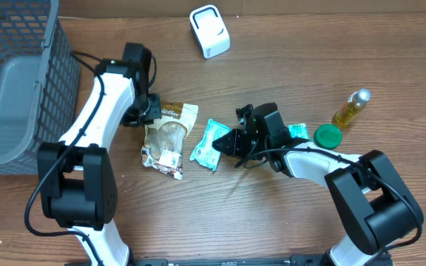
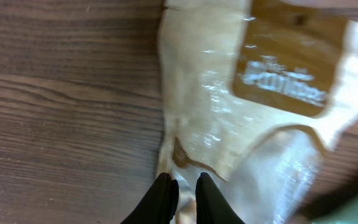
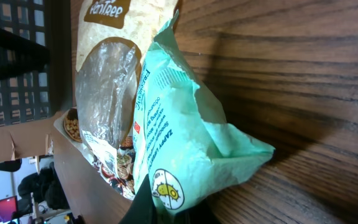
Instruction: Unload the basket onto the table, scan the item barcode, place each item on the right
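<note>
Mint packet [image 3: 185,155] edge clenched in right claw [image 3: 169,214]; left claw [image 2: 186,199] is above beige pouch [image 2: 229,112] edge.

On the table [image 1: 287,44], the large pouch [image 1: 170,137] is being flanked at 3 o'clock by the small packet [image 1: 211,144], just beside it. The basket [image 1: 21,81] is being kept at 9 o'clock, the scanner [image 1: 209,31] at 12, and the bottle [image 1: 351,108] and round lid [image 1: 328,135] at 3.
</note>
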Tool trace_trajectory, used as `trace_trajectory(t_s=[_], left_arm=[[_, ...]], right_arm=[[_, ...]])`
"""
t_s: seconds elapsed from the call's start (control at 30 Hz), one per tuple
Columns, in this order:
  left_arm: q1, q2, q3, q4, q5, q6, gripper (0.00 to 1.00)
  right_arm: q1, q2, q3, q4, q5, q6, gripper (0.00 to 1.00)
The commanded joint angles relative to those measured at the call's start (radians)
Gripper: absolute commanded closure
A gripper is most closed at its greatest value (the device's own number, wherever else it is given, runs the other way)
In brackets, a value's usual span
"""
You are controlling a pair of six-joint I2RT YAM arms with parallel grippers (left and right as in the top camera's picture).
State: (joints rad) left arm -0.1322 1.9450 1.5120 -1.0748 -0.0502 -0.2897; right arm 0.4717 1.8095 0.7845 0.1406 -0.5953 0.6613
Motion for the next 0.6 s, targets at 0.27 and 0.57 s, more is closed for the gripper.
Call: trace_trajectory(t_s=[0.27,0.57], left_arm=[[-0.01,0.011,-0.203,0.097,0.007,-0.026,0.94],[-0.031,0.011,-0.238,0.098,0.0,0.013,0.96]], right_arm=[[-0.003,-0.001,0.014,0.007,-0.021,-0.013,0.96],[-0.003,-0.001,0.014,0.005,-0.021,-0.013,0.96]])
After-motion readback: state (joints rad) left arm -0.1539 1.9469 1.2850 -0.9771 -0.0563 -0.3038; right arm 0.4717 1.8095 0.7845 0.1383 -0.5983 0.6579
